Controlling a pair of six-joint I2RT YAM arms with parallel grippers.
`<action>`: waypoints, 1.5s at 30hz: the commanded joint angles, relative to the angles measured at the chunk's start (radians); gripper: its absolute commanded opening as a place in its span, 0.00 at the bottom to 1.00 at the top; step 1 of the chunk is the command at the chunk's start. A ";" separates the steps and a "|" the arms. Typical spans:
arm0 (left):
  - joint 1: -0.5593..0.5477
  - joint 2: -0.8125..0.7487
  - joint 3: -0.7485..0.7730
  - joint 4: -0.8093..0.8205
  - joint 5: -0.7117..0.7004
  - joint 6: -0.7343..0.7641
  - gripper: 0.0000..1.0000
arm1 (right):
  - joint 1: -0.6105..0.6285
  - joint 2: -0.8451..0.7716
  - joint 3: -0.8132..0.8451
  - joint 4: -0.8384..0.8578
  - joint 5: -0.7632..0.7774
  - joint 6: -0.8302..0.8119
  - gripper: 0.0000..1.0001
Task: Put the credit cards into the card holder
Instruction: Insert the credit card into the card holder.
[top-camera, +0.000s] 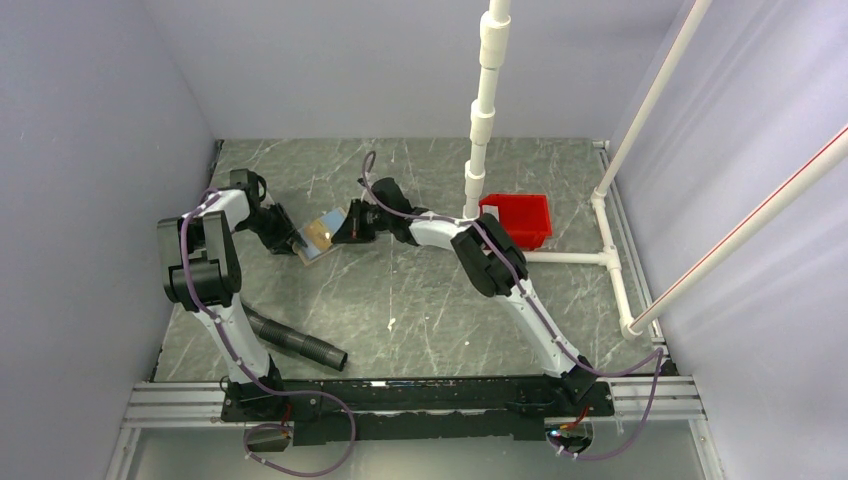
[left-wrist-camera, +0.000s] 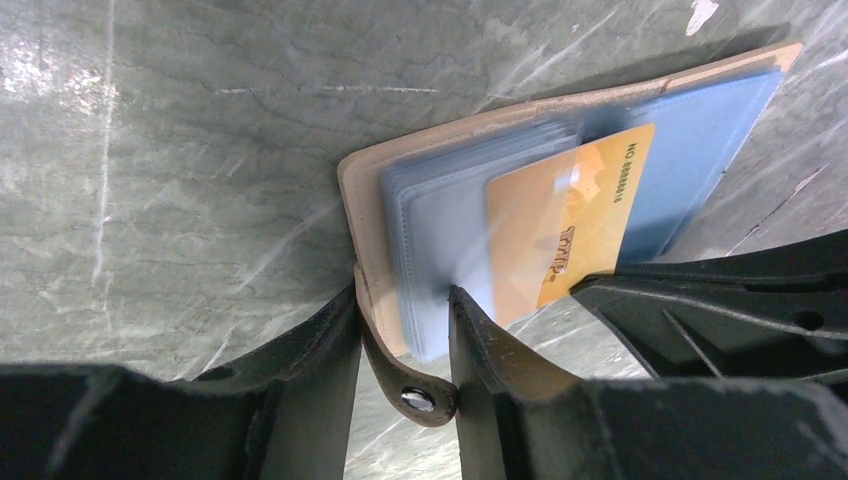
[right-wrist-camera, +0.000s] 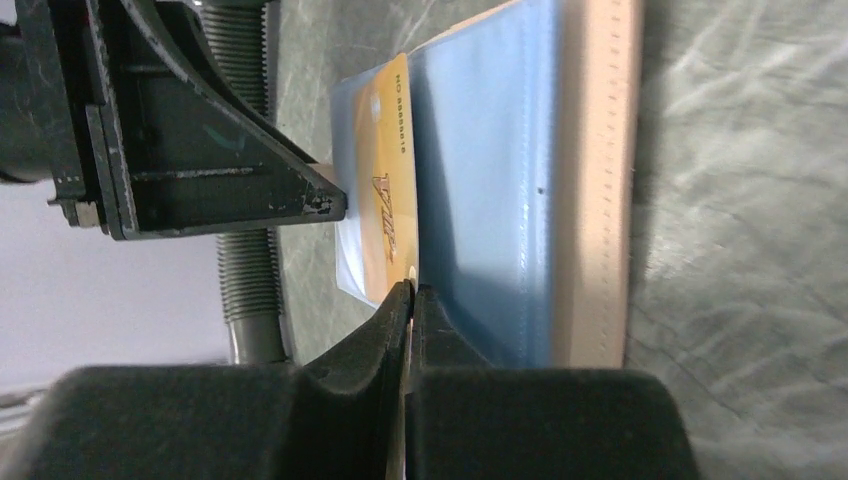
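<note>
Worktop (top-camera: 420, 300) of grey-green marbled finish, with red tray (top-camera: 520, 218) at far right, well apart from the action. Card holder (left-wrist-camera: 440, 200) open left of centre, between the two end effectors: tan cover outermost, bluish sleeves (left-wrist-camera: 430, 250) fanned inside. Left end effector (left-wrist-camera: 402, 300) closed partway astride the holder's near edge, one finger against the tan cover, the other against the sleeves. Apparently a steadying grip, jaws no wider than the stack between them. Credit card (left-wrist-camera: 570, 215), gold with dark lettering, lying over the sleeves and seemingly entered under one of them, outer end projecting. Right end effector (right-wrist-camera: 410, 290) pinched fully together on that projecting end, card edge just visible between the jaws. Snap tab (left-wrist-camera: 420, 400) loose between the left fingers, unfastened.

Progress, as judged: one card mid-insertion, not yet seated. No further cards in view, so neither the number done nor the number left readable. Remaining for this card — a push deeper along the sleeve, then release. Card in line with the right end effector and touching it; holder just beyond those tips, braced from the opposite side by the left.
</note>
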 joint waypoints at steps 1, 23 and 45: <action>0.001 0.004 -0.034 0.023 -0.006 0.007 0.42 | 0.044 -0.054 -0.002 -0.014 -0.006 -0.157 0.00; 0.034 -0.080 -0.102 0.081 0.073 -0.004 0.65 | 0.057 -0.099 0.173 -0.408 0.162 -0.501 0.33; 0.053 -0.103 -0.122 0.049 0.046 -0.005 0.45 | 0.042 0.060 0.424 -0.364 0.132 -0.509 0.41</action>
